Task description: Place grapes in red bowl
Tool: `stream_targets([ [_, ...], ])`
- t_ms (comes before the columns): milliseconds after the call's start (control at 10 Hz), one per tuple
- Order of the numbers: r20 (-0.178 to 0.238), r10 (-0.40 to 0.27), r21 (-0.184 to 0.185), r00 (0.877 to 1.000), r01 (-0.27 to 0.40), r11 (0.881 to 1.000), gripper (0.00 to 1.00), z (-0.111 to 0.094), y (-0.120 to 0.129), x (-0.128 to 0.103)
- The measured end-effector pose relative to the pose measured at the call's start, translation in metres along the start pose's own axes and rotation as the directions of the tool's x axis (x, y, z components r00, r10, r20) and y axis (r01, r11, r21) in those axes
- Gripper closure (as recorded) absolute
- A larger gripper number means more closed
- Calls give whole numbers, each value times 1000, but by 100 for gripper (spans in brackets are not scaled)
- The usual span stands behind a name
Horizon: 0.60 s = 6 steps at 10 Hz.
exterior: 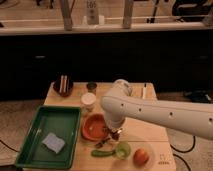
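The red bowl sits on the wooden table, left of centre near the front. My gripper hangs from the white arm, right at the bowl's right rim. A small dark bumpy cluster, the grapes, shows just under the gripper at the bowl's front right edge. I cannot tell whether the grapes are held or lying on the table. The arm hides the table behind the bowl's right side.
A green cup, an orange fruit and a long green vegetable lie near the front edge. A white cup stands behind the bowl. A dark brown bowl is at the back left. A green tray holds a blue sponge.
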Motion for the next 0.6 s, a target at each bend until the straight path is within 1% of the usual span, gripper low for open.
stream_targets([
  [200, 4, -22, -4, 1000, 22, 1000, 99, 1, -6, -5],
  [500, 14, -67, -18, 998, 68, 998, 99, 3, -24, -22],
  [600, 14, -78, -20, 997, 78, 997, 99, 3, -27, -23],
])
